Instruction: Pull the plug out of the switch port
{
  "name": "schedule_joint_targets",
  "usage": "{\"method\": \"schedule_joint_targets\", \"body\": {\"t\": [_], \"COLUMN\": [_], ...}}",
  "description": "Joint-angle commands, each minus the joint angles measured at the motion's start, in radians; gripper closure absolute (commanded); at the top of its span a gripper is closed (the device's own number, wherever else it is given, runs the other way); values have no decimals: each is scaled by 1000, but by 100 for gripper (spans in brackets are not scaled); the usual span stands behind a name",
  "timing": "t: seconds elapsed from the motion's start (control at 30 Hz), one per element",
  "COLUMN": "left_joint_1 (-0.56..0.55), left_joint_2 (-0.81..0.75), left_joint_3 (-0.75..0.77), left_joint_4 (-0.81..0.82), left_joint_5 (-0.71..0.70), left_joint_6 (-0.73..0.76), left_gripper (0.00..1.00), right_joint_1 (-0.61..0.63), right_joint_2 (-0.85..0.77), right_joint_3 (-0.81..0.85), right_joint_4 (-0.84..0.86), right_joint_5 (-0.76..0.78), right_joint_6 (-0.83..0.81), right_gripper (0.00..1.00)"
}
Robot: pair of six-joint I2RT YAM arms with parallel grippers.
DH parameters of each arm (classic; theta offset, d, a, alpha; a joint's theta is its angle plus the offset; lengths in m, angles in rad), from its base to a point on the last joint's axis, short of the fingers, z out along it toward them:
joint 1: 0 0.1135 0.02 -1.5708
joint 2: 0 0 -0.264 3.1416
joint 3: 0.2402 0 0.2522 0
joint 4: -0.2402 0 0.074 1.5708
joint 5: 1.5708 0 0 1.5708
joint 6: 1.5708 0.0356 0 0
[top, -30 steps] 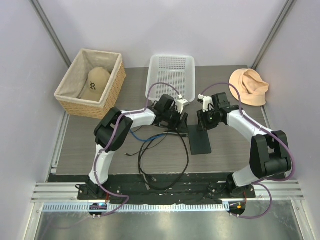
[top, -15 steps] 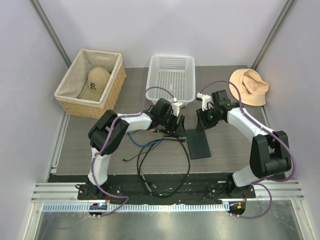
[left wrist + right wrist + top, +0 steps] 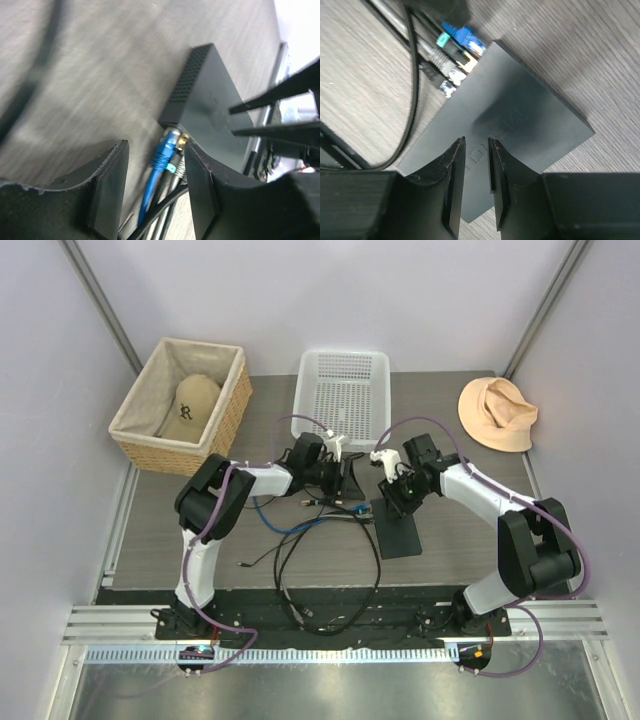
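Observation:
The switch (image 3: pixel 397 530) is a flat matte-black box lying mid-table; it also shows in the left wrist view (image 3: pixel 205 100) and the right wrist view (image 3: pixel 520 105). Several plugs sit in its narrow far-left edge: a blue plug (image 3: pixel 163 152) (image 3: pixel 465 36), a teal-tabbed one (image 3: pixel 445 42) and silver ones (image 3: pixel 447 82). My left gripper (image 3: pixel 348 480) (image 3: pixel 155 185) is open, its jaws just behind and above the blue plug and neighbouring cables without clamping them. My right gripper (image 3: pixel 389 497) (image 3: pixel 476 147) is nearly shut, empty, with its tips over the switch's top face.
Black cables (image 3: pixel 330 580) and a blue cable (image 3: pixel 285 525) loop over the table in front of the left arm. A white plastic basket (image 3: pixel 343 390) stands behind the grippers, a wicker basket (image 3: pixel 130 425) with a cap at back left, and a peach hat (image 3: pixel 497 412) at back right.
My right gripper has moved left and toward me, onto the switch's plug end. My left gripper has backed a little to the left along the cables. The switch has barely moved.

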Motion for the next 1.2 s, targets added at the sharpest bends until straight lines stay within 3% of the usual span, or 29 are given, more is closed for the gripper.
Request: {"method": "schedule_joint_targets", "body": {"t": [0.0,0.47,0.8,0.97,1.17], "left_joint_1": [-29,-59,-59,-53,-39], "left_joint_2": [22,104,130,131,107], "left_joint_3": [3,26,44,39,10], "left_joint_4": [68,42,50,82,50], "left_joint_5": [96,59,76,191,179], "left_joint_6": [-6,-35,-49,-37,26], "left_gripper": [48,52,66,61,63], "right_joint_1": [-3,-3,-3,-3,-3], "right_joint_2": [19,-7,-24,-18,-19], "right_joint_3": [-9,-68,-88,-86,-88], "right_joint_4": [38,61,67,74,76], "right_joint_5": [35,54,57,55,55], "right_joint_6": [-17,-36,-36,-32,-32], "right_gripper": [68,67,67,67,66]}}
